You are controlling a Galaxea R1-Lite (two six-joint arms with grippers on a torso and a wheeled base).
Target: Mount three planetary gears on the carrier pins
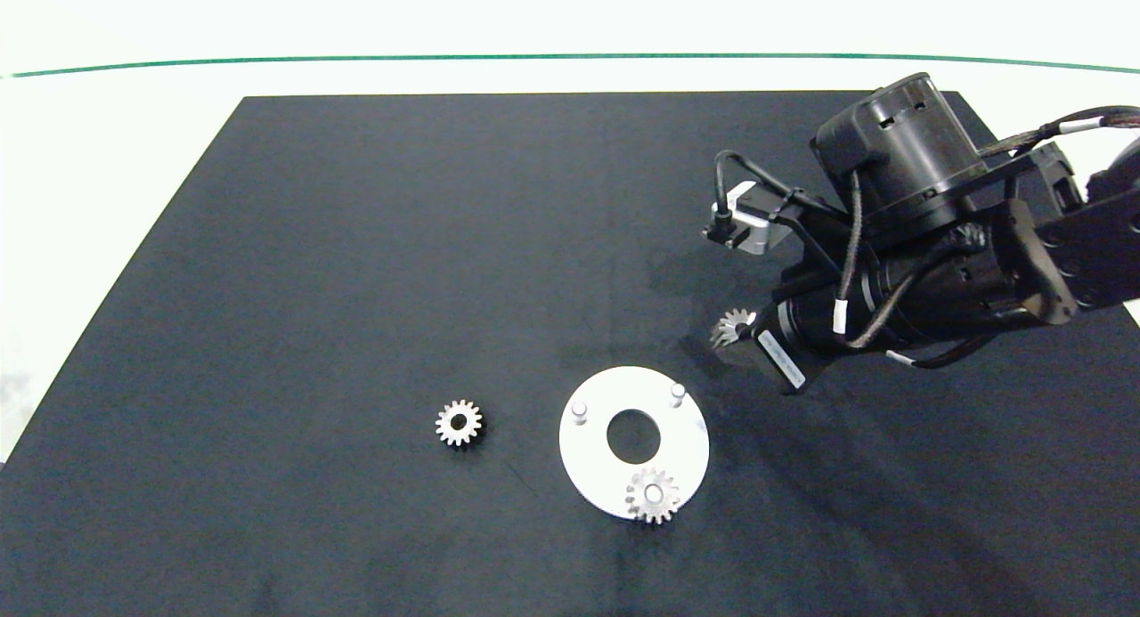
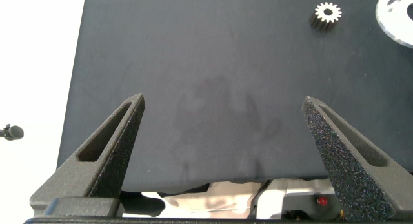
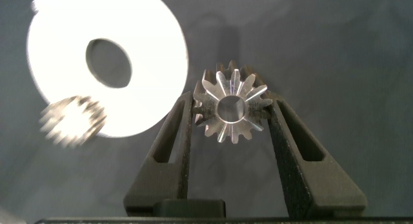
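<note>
I'm pinching a planetary gear (image 3: 231,112) across its teeth in the right gripper (image 3: 232,114), hovering just beside the white disc (image 1: 588,457). It's stiff, slick steel, so I'm gripping on opposite flanks. The left gripper (image 2: 222,130) is idling, spread wide.

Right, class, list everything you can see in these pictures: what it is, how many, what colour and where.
Planetary gears: three, silver. One sits on the pin at the disc's near edge; one lies loose on the mat left of the disc; one is held in the right pincer.
Carrier pins: two bare, silvery-white, upright on the disc, and; the third is under the fitted gear.
Disc: one, white, round with a central hole, on the mat.
Mat: one, black, on the table.
Table: one, white.
Right pincer: shut on a gear, above the mat beyond the disc.
Left pincer: open, over the mat's left part.
</note>
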